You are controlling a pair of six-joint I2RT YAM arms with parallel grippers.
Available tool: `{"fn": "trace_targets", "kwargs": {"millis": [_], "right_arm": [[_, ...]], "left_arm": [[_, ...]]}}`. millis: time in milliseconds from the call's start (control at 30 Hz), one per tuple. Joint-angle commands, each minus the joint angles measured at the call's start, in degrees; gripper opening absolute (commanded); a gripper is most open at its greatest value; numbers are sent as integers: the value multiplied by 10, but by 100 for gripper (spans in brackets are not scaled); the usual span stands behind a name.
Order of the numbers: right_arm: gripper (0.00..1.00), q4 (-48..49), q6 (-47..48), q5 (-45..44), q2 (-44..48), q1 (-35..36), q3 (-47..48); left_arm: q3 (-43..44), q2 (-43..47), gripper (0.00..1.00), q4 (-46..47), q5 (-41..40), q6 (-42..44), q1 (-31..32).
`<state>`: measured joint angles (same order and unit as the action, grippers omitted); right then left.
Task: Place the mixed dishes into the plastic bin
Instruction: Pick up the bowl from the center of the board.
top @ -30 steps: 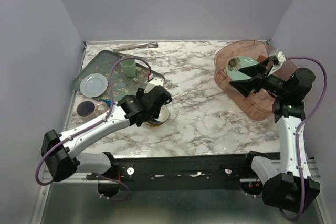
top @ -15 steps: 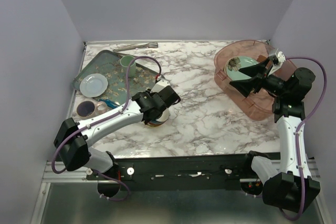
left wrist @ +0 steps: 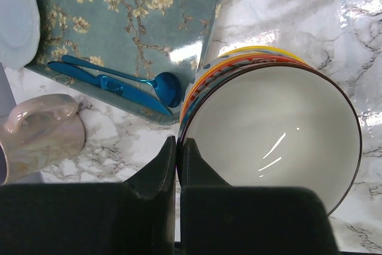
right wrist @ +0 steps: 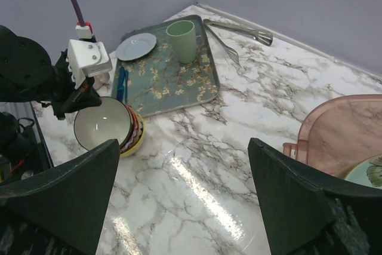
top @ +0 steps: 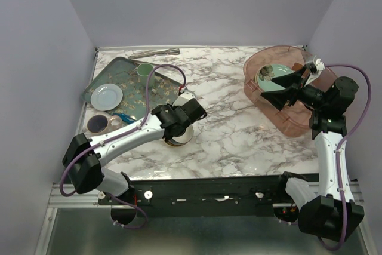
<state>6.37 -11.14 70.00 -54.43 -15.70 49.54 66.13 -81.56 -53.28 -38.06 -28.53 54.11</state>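
My white-and-grey marble worktop [top: 227,123] carries the translucent pinkish-brown plastic bin [top: 295,125] in its far right corner. A rectangular dark-green floral tray [top: 122,76] lies in the far left corner.

Inside the bin rests a mint-green round plate [top: 271,76] with a flower mark on it. The blue-yellow patterned bowl [left wrist: 274,129], cream inside, is left of the worktop's middle, toward the near edge and just off the tray's near right corner. From these angles I cannot tell whether it sits on the marble or is raised a little.

On the tray stand a pale blue small plate [top: 107,95] toward the left edge and a mint-green cup [top: 144,71] toward the far edge. Blue cutlery [left wrist: 119,82] lies along the tray's near side.

My left gripper [left wrist: 178,147] has its fingers pinched together on the bowl's rim, one inside and one outside. My right gripper [right wrist: 184,165] hangs over the bin with its fingers spread wide and nothing between them.
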Motion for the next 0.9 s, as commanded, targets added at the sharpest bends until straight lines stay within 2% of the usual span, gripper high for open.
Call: {"fn": "trace_targets", "kwargs": {"millis": [0,233,400,733,867], "right_arm": [[96,7,-6,17,-1,1,-6],[96,7,-10,26,-9,1,-4],[96,5,-11,40,-20,11,-3],[96,-151,94,-5,-65,100,54],[96,-209,139,-52,-71,145,71]], "left_arm": [[32,38,1,5,-8,1,5],[35,82,0,29,12,8,6],[22,119,0,89,40,17,6],[-57,155,0,326,61,13,25],[-50,108,0,377,13,-4,47]]}}
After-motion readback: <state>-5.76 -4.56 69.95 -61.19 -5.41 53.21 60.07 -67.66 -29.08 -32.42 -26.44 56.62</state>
